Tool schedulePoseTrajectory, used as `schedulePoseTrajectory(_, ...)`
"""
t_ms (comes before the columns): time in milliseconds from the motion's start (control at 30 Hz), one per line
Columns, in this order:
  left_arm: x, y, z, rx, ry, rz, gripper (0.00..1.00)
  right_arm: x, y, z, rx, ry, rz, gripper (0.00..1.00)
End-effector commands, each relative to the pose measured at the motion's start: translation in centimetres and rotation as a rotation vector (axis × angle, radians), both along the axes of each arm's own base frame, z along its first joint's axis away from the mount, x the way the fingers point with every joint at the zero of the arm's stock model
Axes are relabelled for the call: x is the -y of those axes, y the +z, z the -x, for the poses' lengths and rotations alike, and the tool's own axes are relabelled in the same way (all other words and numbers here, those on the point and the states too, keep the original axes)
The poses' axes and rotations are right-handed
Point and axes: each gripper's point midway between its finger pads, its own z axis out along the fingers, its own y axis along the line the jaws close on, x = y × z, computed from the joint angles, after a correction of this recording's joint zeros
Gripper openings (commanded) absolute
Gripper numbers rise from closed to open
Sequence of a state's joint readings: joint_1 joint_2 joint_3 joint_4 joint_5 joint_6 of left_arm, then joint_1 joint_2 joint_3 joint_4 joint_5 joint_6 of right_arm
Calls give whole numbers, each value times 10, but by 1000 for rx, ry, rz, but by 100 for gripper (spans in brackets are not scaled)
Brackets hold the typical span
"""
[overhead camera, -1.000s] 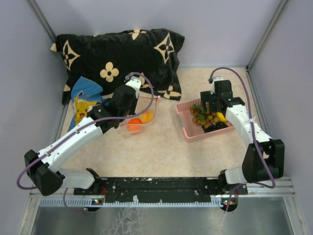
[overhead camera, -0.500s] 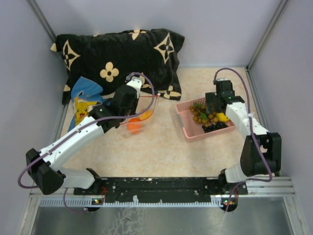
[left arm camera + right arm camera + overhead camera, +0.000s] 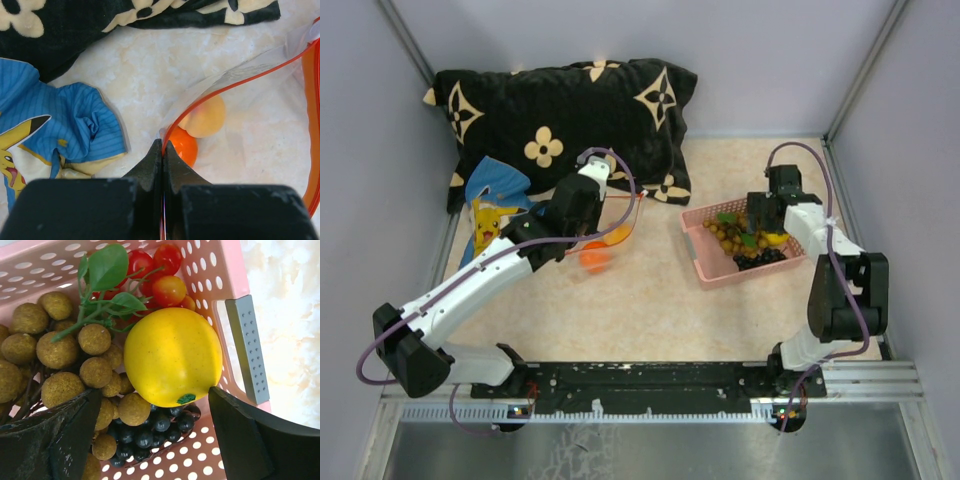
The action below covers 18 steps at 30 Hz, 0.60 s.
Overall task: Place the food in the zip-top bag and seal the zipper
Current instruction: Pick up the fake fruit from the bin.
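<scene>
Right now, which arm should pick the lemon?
Right. The right gripper hangs open over the lemon in the pink basket; the left gripper is shut on the zipper of the zip-top bag, holding its mouth.

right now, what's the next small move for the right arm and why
Probably lower the right fingers and close them on the lemon. They stand open on either side of it in the pink basket, not yet gripping. The left fingers are shut on the mouth edge of the zip-top bag, so it looks ready to receive food.
</scene>
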<state>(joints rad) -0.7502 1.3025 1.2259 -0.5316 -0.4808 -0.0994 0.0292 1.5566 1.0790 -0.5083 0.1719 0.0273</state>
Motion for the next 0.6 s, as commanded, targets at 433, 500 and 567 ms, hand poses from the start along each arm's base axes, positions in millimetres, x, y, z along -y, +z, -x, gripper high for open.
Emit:
schedulePoseTrajectory(433,4,-3,2,-12,-9,30,0,-33,53,0,73,70,-189,95)
schedulePoseTrajectory(500,4,-3,2,-12,-10,27,0,-24,63,-1,105,45,-145,95)
schedulePoseTrajectory(567,3,-3,1,-10,-11,24,0,-15,71,-3,131,27,-104,95)
